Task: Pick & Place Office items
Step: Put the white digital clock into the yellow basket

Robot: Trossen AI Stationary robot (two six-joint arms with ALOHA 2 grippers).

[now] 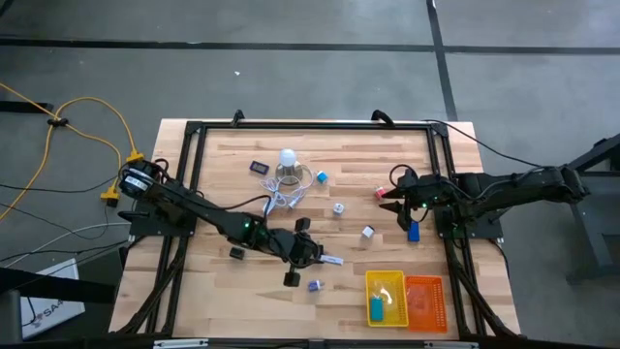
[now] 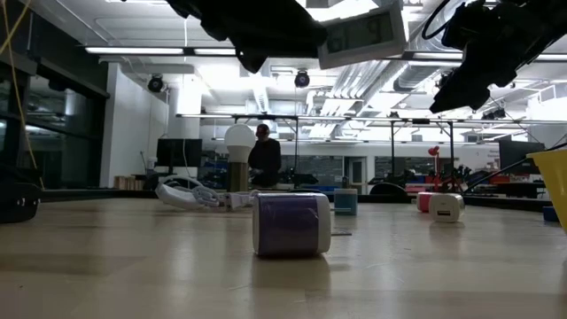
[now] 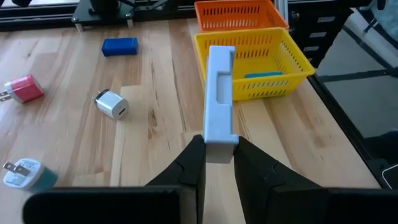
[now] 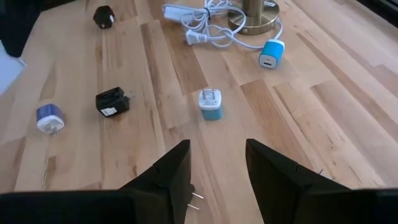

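Wooden table (image 1: 223,155) held scattered chargers. I saw my left gripper (image 3: 217,152) clamping a white digital display near the yellow tray (image 3: 298,62). My right gripper (image 4: 217,162) hovered at the right, jaws parted, empty.

The table (image 3: 155,143) is pale wood planks with visible grain and a smooth, faintly shiny finish. The yellow tray (image 3: 273,59) and orange tray (image 3: 233,14) look like plastic mesh. The white piece (image 3: 219,93) looks like smooth matt plastic, the lamp base (image 4: 252,17) brassy metal.
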